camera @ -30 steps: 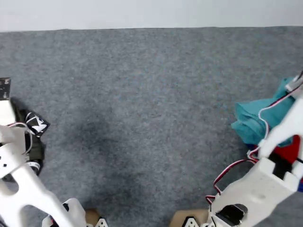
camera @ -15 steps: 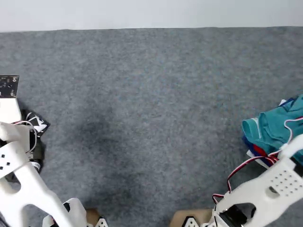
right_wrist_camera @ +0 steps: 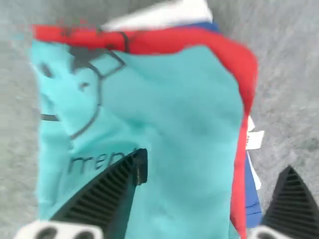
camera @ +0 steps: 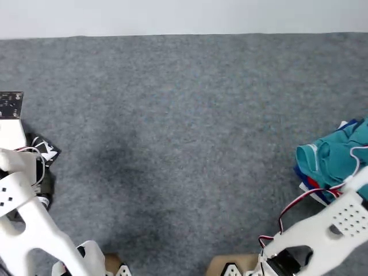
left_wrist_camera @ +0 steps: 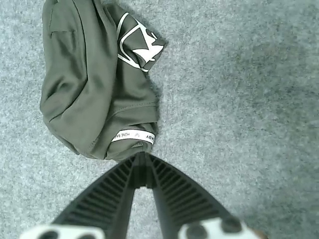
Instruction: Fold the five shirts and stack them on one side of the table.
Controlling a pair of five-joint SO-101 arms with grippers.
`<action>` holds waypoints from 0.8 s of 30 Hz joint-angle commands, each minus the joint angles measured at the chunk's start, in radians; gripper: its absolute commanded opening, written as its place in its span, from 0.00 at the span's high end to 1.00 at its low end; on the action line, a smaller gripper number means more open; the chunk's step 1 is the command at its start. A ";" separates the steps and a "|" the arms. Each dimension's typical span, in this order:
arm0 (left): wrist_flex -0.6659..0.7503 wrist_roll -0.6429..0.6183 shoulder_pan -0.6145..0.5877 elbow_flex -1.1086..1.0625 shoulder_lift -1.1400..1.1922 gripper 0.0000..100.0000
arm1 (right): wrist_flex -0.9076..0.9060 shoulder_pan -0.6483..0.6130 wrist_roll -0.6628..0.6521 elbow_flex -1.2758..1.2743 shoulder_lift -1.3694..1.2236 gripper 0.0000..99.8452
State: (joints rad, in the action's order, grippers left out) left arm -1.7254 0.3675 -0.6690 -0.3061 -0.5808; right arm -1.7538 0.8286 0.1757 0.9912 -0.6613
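High view: grey felt worktop point(camera: 184, 115) below a pale wall point(camera: 184, 14). At the left edge, white left arm point(camera: 26, 224) over a crumpled olive shirt point(camera: 45, 154), most of the cloth hidden beneath the arm. At the right edge, white right arm point(camera: 333, 224) with red and white cables, just beside a stack of shirts: teal shirt point(camera: 330, 158) on top, red shirt point(camera: 313, 183) peeking out underneath. Olive shirt and stack well apart, on opposite sides of the worktop. Left wrist view: olive shirt point(left_wrist_camera: 89, 89) bunched and unfolded on the grey felt, white graphic point(left_wrist_camera: 137, 42) face up at 1 end, white label strip along the hem at the other. Left claw point(left_wrist_camera: 143, 162) closed on nothing, its 2 black ribbed fingers pressed together to a point, tip just beside the labelled hem; contact with the cloth impossible to tell. Right wrist view: 4 shirts in 1 stack, with teal shirt point(right_wrist_camera: 149, 109) uppermost and bearing dark print, red shirt point(right_wrist_camera: 239, 64) directly below, blue shirt point(right_wrist_camera: 252, 209) and white shirt point(right_wrist_camera: 164, 12) showing at the edges under both. Right claw point(right_wrist_camera: 212, 174) open and empty, 1 finger above the teal cloth, the other past the stack's edge over bare felt.
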 commanded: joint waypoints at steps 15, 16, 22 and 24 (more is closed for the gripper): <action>-0.026 0.002 0.006 0.028 -0.020 1.00 | -0.018 -0.203 0.020 -0.425 0.398 0.97; -0.026 0.002 0.006 0.028 -0.018 1.00 | 0.007 -0.213 0.020 -0.456 0.392 0.98; -0.026 0.006 0.006 -0.001 -0.020 1.00 | 0.125 -0.271 0.020 -0.580 0.282 0.99; -0.026 0.006 0.006 -0.019 -0.021 1.00 | 0.120 -0.315 0.021 -0.582 0.248 0.99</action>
State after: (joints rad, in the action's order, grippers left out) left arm -1.7254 0.3675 -0.6690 -0.3214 -0.5808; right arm -1.6479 0.5708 0.1818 0.4081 -0.4066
